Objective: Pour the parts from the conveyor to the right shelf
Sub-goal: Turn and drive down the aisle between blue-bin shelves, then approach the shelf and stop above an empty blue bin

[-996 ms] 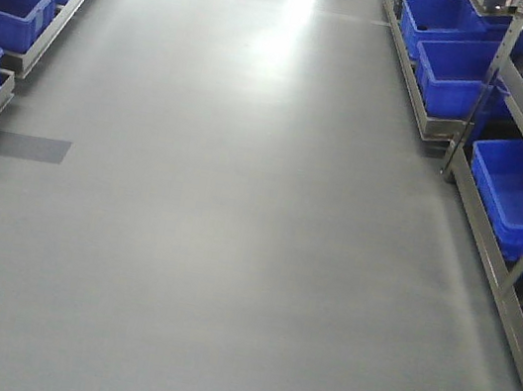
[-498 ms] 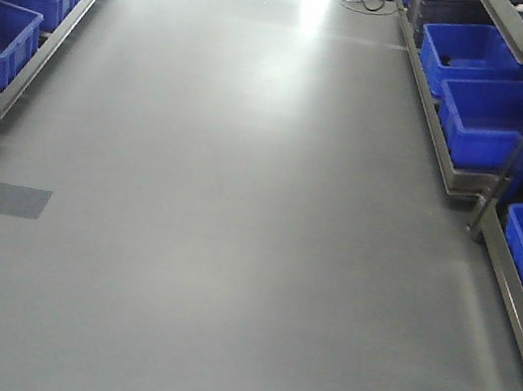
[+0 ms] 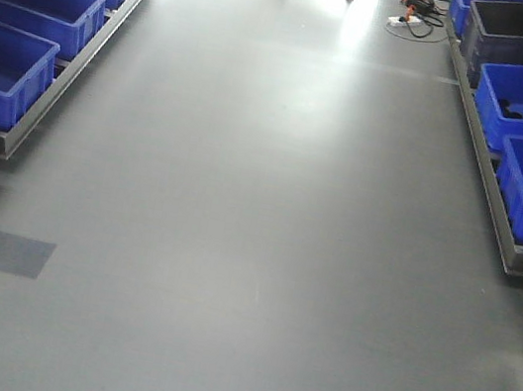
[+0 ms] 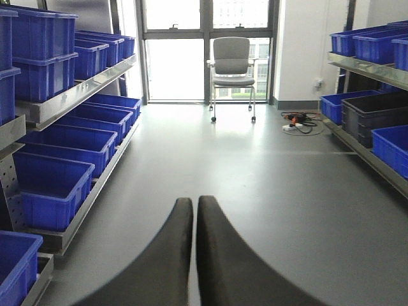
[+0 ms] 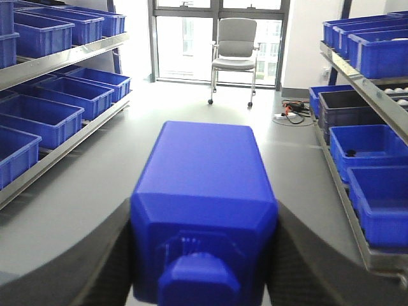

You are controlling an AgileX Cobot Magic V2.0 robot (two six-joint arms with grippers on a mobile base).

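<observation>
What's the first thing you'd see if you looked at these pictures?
A big bright blue block fills the right wrist view, squeezed in the right gripper. Rows of blue bins line steel racks on both sides of the shiny grey floor, and a lone grey chair stands by the far window.

No writing can be read anywhere in this aisle: no letters, numbers, brands or signs in any view. The only candidate is a faint moulded pattern on the near face of the blue block (image 5: 204, 191), right up against the right wrist camera, and it is too blurred to tell whether it is lettering at all.
</observation>
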